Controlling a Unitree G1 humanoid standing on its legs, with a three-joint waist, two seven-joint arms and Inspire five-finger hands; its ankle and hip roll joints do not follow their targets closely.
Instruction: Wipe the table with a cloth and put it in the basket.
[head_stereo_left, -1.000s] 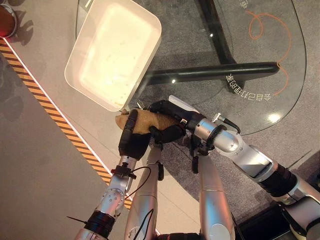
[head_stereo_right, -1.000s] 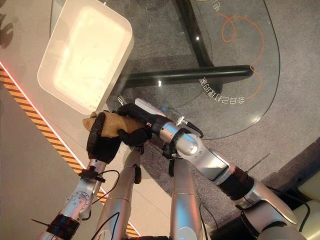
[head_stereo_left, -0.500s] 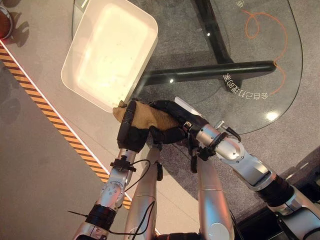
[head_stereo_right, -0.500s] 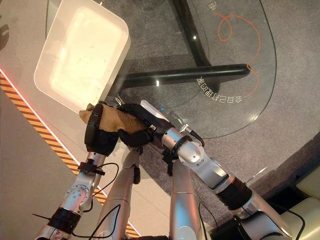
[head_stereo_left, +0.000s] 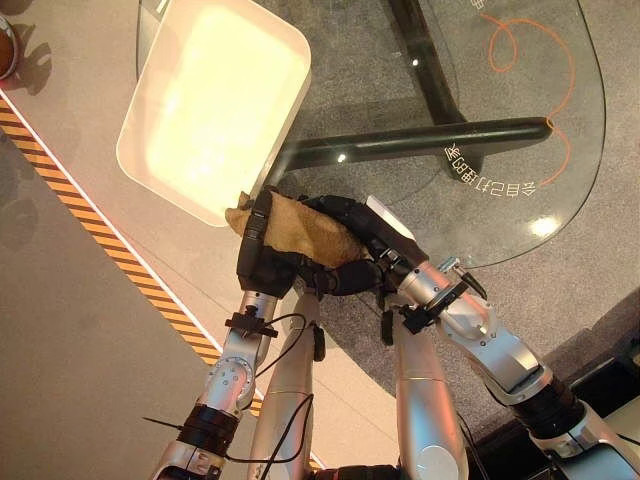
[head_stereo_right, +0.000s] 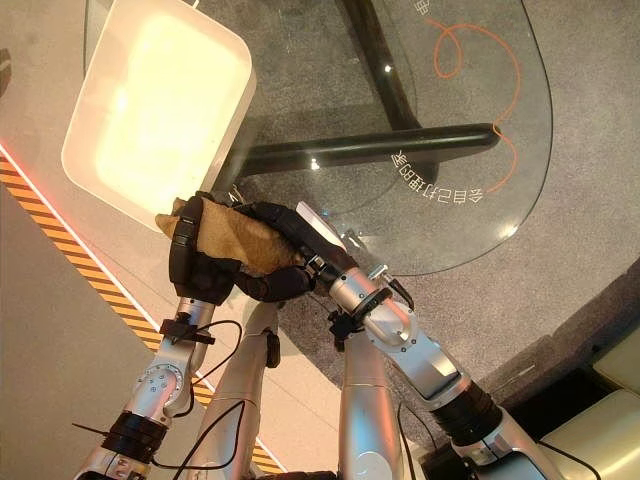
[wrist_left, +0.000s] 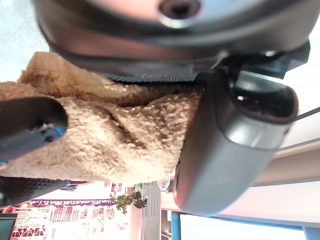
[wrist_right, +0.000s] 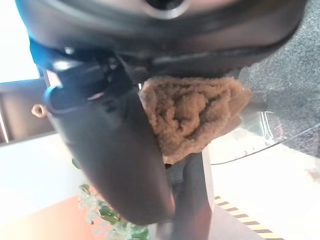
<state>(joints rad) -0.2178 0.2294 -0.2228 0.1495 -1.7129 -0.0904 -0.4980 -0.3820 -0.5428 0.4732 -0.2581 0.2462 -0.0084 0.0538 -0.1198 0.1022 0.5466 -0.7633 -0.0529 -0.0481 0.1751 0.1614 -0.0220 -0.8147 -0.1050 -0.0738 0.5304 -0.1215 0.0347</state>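
Both robot hands, left (head_stereo_left: 262, 262) and right (head_stereo_left: 345, 268), are on the cloth (head_stereo_left: 300, 232) beside the basket (head_stereo_left: 160, 180).

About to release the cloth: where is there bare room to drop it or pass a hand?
The white basket holds nothing. Bare glass table lies right of the dark leg bar. Crowded at the near edge: left hand and right hand are both on the cloth.

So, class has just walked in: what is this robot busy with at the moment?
Both hands are on a tan cloth, bunched up between them: the left hand grips one side and the right hand is open around the other. They have it at the near edge of the glass table, right beside the white basket that stands on the table's left end. The cloth is not yet in the basket.
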